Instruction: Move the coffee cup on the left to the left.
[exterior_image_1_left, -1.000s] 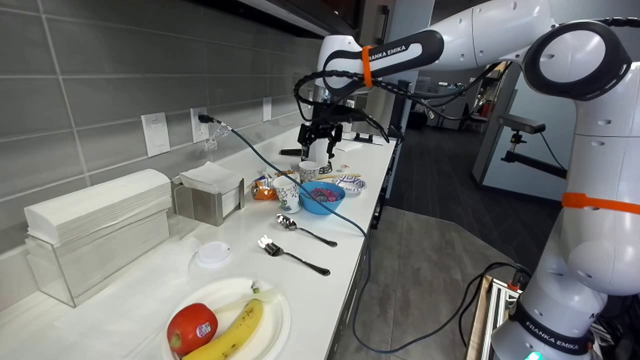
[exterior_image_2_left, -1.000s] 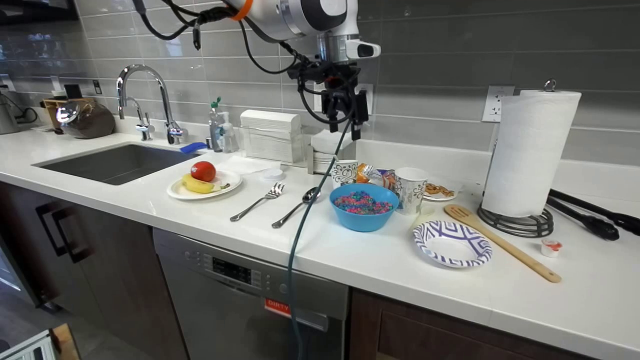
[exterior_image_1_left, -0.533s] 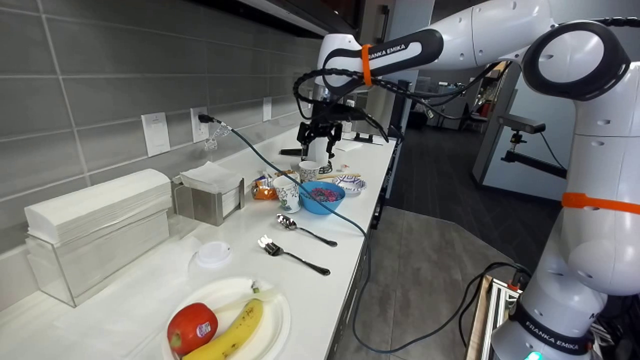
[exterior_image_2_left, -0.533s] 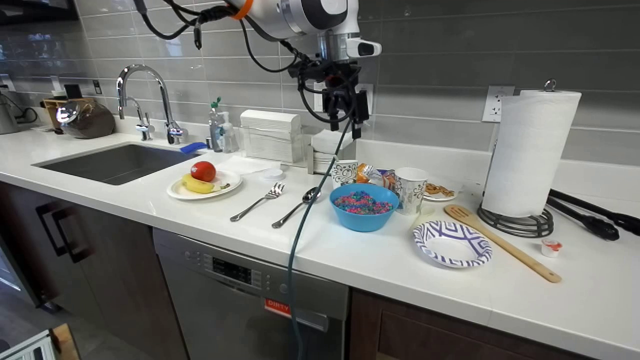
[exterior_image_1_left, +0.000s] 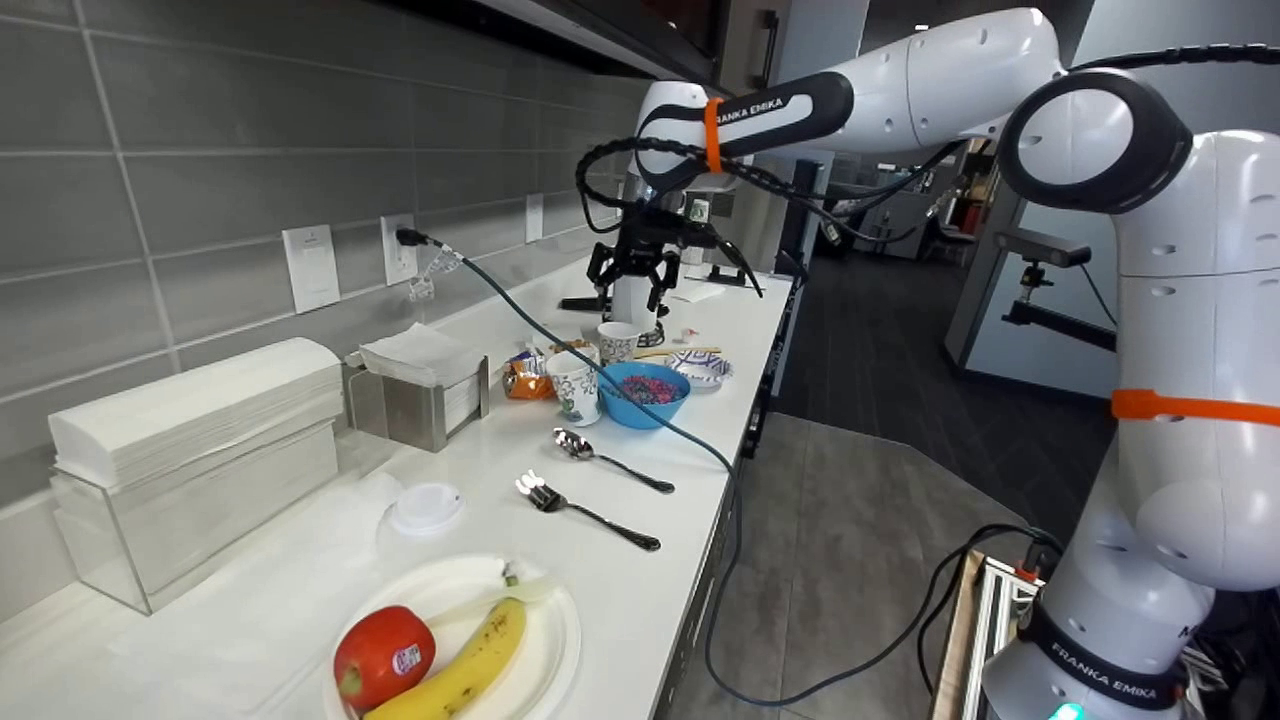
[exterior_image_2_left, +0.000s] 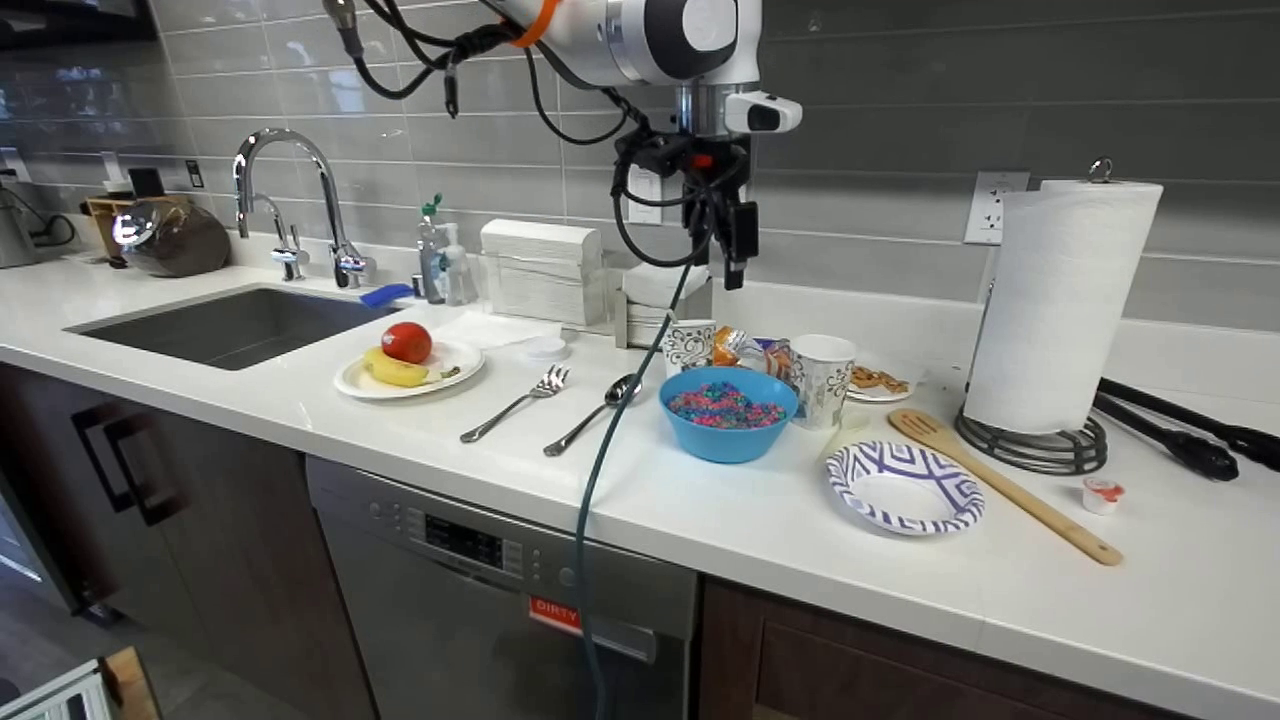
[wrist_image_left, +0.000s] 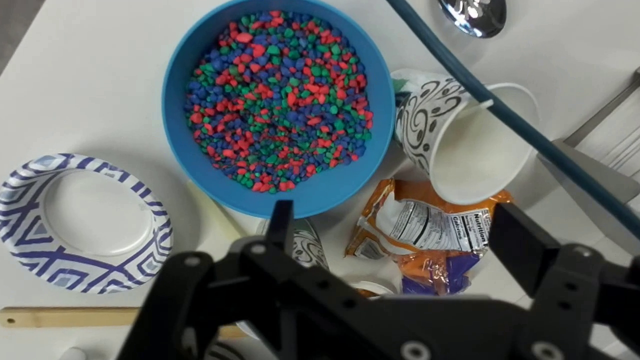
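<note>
Two white paper cups with dark swirls stand by the blue bowl. The coffee cup on the left (exterior_image_2_left: 688, 346) is behind the bowl's left side, partly hidden by it. It also shows in an exterior view (exterior_image_1_left: 574, 390) and in the wrist view (wrist_image_left: 420, 117), where a cable crosses over it. The right cup (exterior_image_2_left: 822, 382) is beyond the bowl; a finger partly covers it in the wrist view (wrist_image_left: 307, 245). My gripper (wrist_image_left: 400, 230) is open and empty, high above the snack bag, between the two cups. It also shows in both exterior views (exterior_image_1_left: 632, 298) (exterior_image_2_left: 722, 272).
The blue bowl (exterior_image_2_left: 728, 440) of coloured pebbles touches or nearly touches the left cup. A snack bag (wrist_image_left: 435, 225) lies between the cups. A cable (exterior_image_2_left: 610, 440) hangs across the counter. A napkin holder (exterior_image_1_left: 415, 405), spoon (exterior_image_2_left: 600, 410) and fork (exterior_image_2_left: 520, 400) lie nearby.
My arm and gripper have shifted to the right and slightly down in an exterior view, and a little to the left and lower in an exterior view. The cups and bowl have not moved.
</note>
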